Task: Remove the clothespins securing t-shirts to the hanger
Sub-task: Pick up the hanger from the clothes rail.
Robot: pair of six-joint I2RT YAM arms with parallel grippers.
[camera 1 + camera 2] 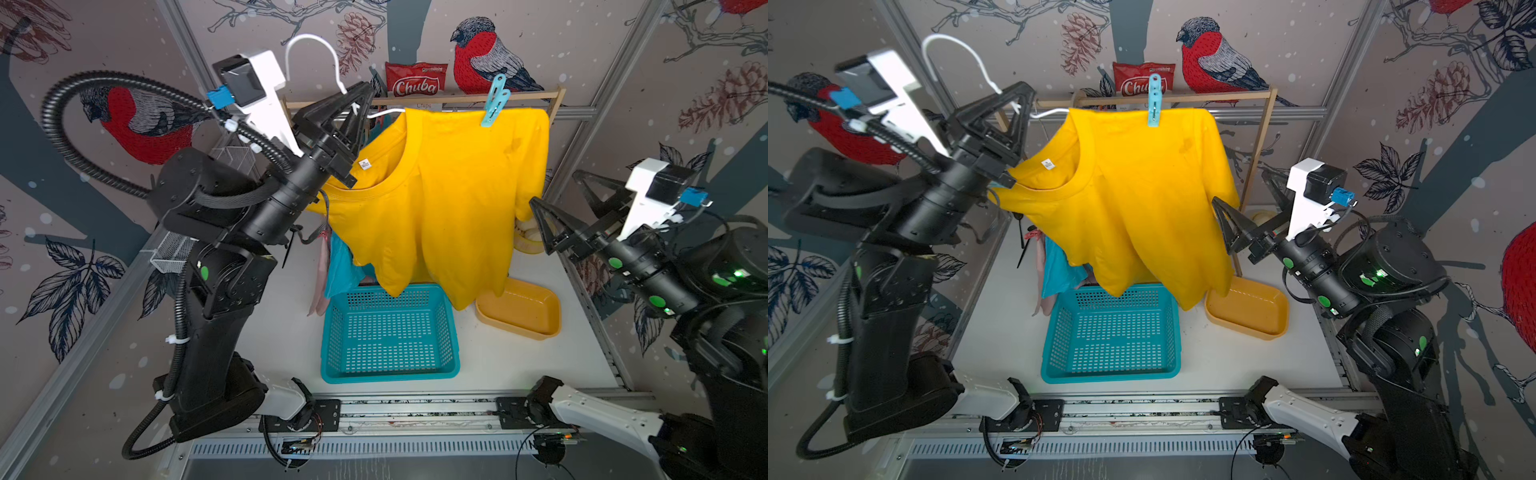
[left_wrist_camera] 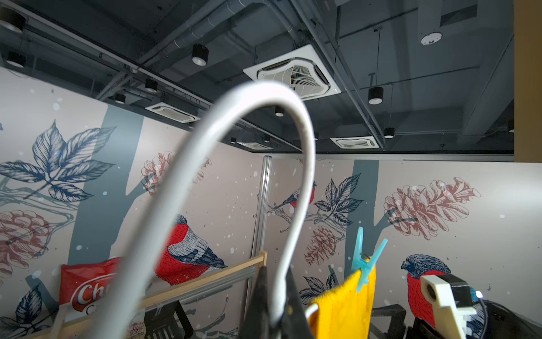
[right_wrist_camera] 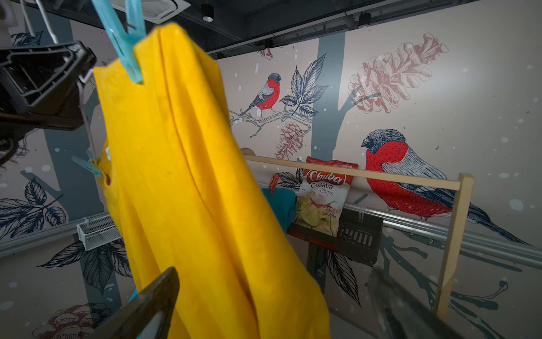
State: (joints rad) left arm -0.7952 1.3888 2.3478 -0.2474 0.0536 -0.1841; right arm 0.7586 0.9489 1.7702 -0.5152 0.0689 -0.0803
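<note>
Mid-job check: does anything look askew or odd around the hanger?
Yes. The hanger is off the rail, its hook in mid-air, clamped at the neck by the left gripper. The yellow shirt hangs lopsided from it: collar sagging low toward that arm, a blue clothespin on the higher shoulder.

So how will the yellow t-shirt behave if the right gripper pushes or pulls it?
Probably floppy: the yellow t-shirt hangs in soft folds below the white hanger. Likely light, since a small light blue clothespin is enough to grip its shoulder. Pushed, it should swing rather than resist, as the hanger is held only in the left gripper.
</note>
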